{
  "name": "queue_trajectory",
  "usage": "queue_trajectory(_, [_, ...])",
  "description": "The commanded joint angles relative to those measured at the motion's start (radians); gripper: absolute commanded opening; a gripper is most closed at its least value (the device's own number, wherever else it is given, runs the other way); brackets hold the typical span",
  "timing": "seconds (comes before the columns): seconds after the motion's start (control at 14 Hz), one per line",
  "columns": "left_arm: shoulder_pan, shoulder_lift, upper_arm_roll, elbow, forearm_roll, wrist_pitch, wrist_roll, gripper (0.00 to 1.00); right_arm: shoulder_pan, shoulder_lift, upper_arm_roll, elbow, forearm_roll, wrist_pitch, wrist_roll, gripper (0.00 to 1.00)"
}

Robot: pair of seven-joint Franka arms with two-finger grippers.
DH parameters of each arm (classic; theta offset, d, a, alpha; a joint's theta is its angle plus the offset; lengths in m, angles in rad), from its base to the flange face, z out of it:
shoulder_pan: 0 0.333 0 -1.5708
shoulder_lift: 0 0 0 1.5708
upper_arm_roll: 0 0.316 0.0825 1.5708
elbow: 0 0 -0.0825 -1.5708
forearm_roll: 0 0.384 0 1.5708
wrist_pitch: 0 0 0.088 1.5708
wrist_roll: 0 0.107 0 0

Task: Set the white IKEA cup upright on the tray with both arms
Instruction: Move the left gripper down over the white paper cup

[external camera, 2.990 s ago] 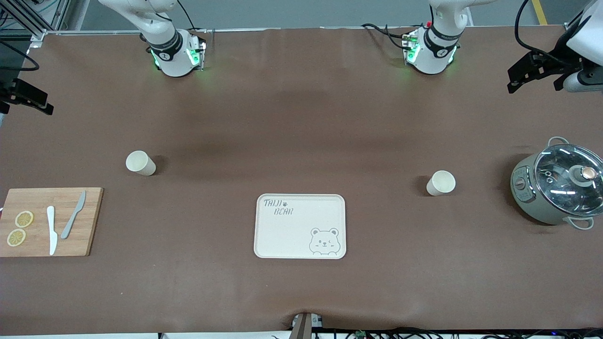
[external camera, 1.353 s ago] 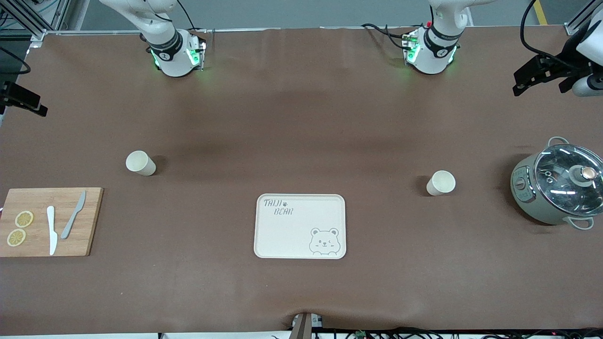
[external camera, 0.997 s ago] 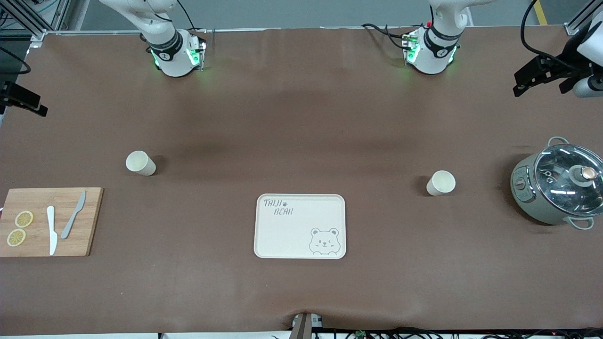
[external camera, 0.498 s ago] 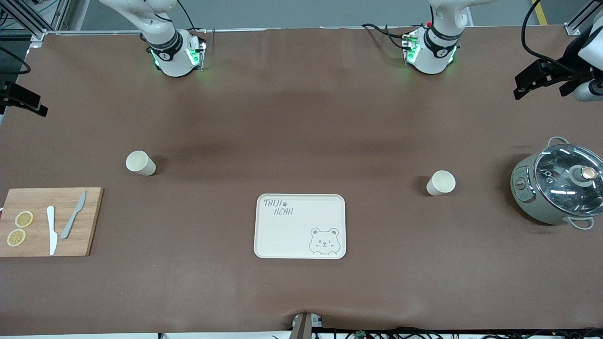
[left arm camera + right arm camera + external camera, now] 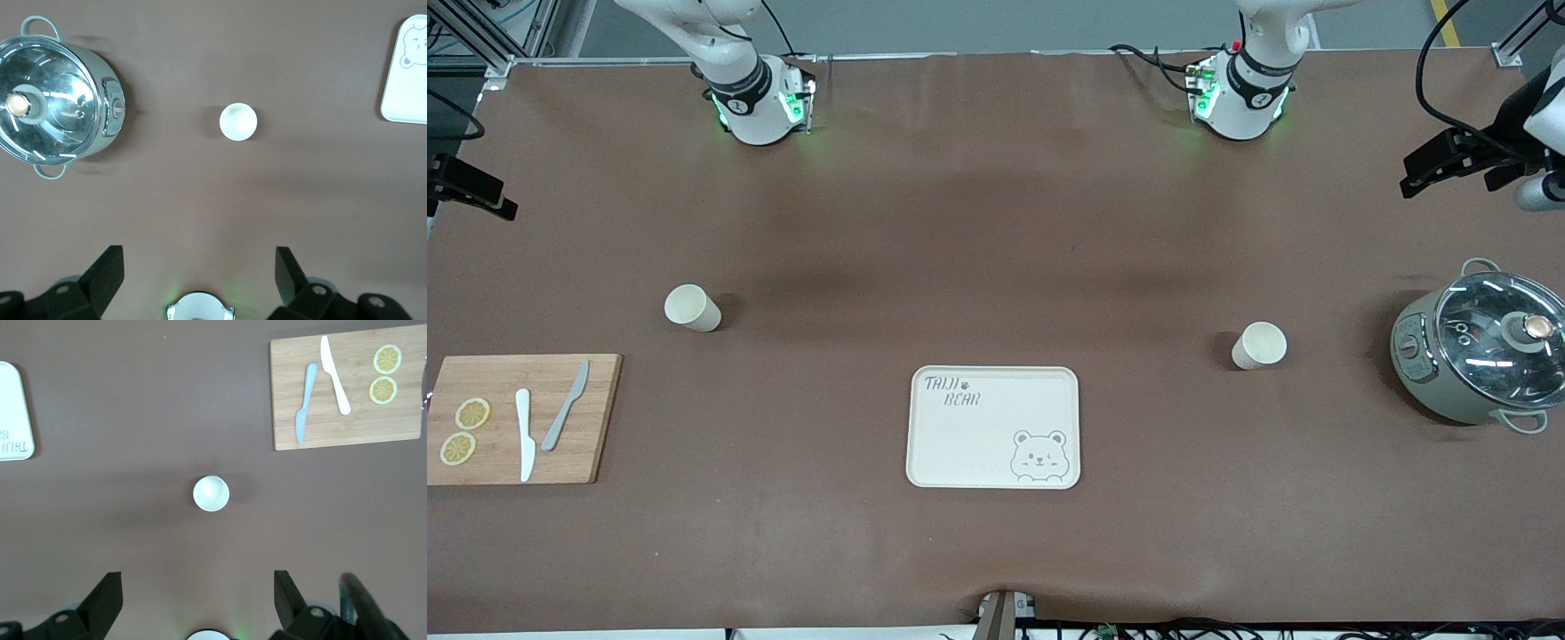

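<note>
Two white cups stand upright on the brown table. One cup (image 5: 692,308) is toward the right arm's end, the other cup (image 5: 1259,345) toward the left arm's end. The cream tray (image 5: 993,427) with a bear drawing lies between them, nearer the front camera, with nothing on it. My left gripper (image 5: 1440,164) hangs high at its end of the table, open and empty (image 5: 199,261), with its cup (image 5: 238,122) below. My right gripper (image 5: 485,194) hangs high at its end, open and empty (image 5: 198,585), above its cup (image 5: 211,493). Tray edges show in both wrist views (image 5: 407,73) (image 5: 13,413).
A grey-green pot with a glass lid (image 5: 1480,347) (image 5: 57,107) stands at the left arm's end. A wooden cutting board (image 5: 596,418) (image 5: 347,427) with two knives and two lemon slices lies at the right arm's end.
The left gripper has drifted slightly toward its end of the table and lower in the front view. The right gripper shifted a little outward early, then held still. Cups and tray have not moved.
</note>
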Motion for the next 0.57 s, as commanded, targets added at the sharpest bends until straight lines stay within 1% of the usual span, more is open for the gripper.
queue_trajectory(0.0, [0.007,0.027,-0.005,0.013,0.004,-0.015,0.007,1.00,-0.023,0.003,0.009,0.011,0.028,0.000,-0.010,1.00])
queue_trajectory(0.5, [0.005,0.080,-0.005,0.012,0.004,-0.002,0.006,1.00,-0.023,0.003,0.009,0.011,0.028,-0.002,-0.010,1.00])
